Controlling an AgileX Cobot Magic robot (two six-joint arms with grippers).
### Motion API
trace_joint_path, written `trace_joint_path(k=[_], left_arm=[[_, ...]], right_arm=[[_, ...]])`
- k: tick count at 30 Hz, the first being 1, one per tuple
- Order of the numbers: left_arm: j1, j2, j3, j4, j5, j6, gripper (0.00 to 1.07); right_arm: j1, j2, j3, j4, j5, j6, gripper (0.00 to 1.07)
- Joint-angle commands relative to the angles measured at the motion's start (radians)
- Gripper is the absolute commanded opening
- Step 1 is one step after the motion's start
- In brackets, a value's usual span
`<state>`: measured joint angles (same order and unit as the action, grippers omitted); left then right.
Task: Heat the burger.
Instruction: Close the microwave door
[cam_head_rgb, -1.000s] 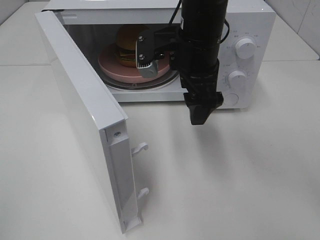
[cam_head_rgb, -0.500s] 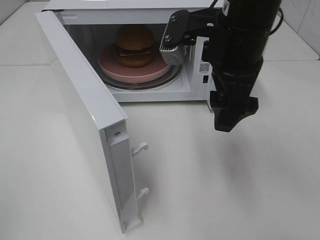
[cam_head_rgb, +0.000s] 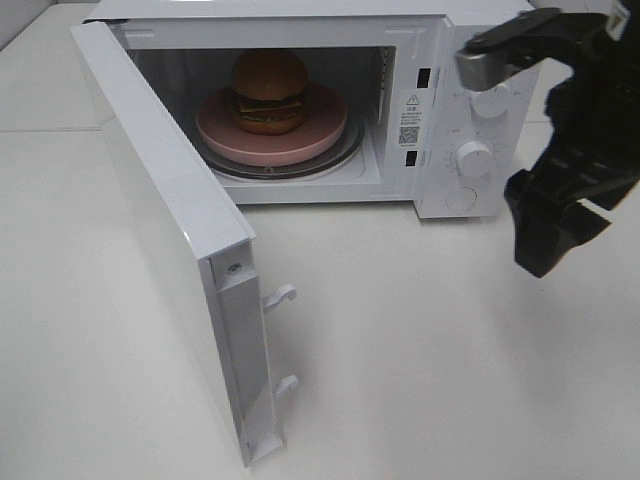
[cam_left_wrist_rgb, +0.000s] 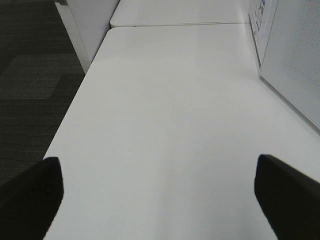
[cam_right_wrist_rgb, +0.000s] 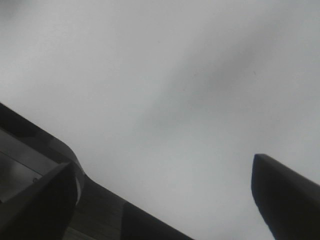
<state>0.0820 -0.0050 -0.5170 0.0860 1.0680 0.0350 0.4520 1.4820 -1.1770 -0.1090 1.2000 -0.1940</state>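
The burger (cam_head_rgb: 269, 90), with a domed brown bun, sits on a round pink plate (cam_head_rgb: 220, 135) inside the open white microwave (cam_head_rgb: 440, 60). My right gripper (cam_head_rgb: 553, 232) hangs to the right of the microwave, in front of its control panel and above the table. It is open and empty, and its fingers stand wide apart in the right wrist view (cam_right_wrist_rgb: 160, 200). My left gripper (cam_left_wrist_rgb: 160, 200) is open and empty over bare white table. It does not show in the exterior high view.
The microwave door (cam_head_rgb: 170, 230) swings out wide to the front left, with latch hooks (cam_head_rgb: 280, 296) on its edge. Two knobs (cam_head_rgb: 474, 158) are on the panel. In the left wrist view a white perforated panel (cam_left_wrist_rgb: 295, 65) stands beside the gripper, and the dark floor (cam_left_wrist_rgb: 35, 75) lies past the table edge.
My right arm has pulled back from the microwave opening and swung to the right, past the control panel. The burger and plate stay inside, now in full view.
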Motion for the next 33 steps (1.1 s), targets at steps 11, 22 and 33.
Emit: trace_joint_path(k=[11,22,33], left_arm=[[-0.006,-0.006,0.002,0.004,-0.009,-0.004,0.98],[-0.006,-0.006,0.002,0.004,-0.009,-0.004,0.98],[-0.006,-0.006,0.002,0.004,-0.009,-0.004,0.98]], right_arm=[[-0.324,-0.137,0.168,0.007,-0.023,0.213,0.92],[-0.425,-0.479,0.403,0.038,-0.056,0.29,0.92],[-0.425,-1.064,0.648,0.025,-0.089,0.332,0.92]])
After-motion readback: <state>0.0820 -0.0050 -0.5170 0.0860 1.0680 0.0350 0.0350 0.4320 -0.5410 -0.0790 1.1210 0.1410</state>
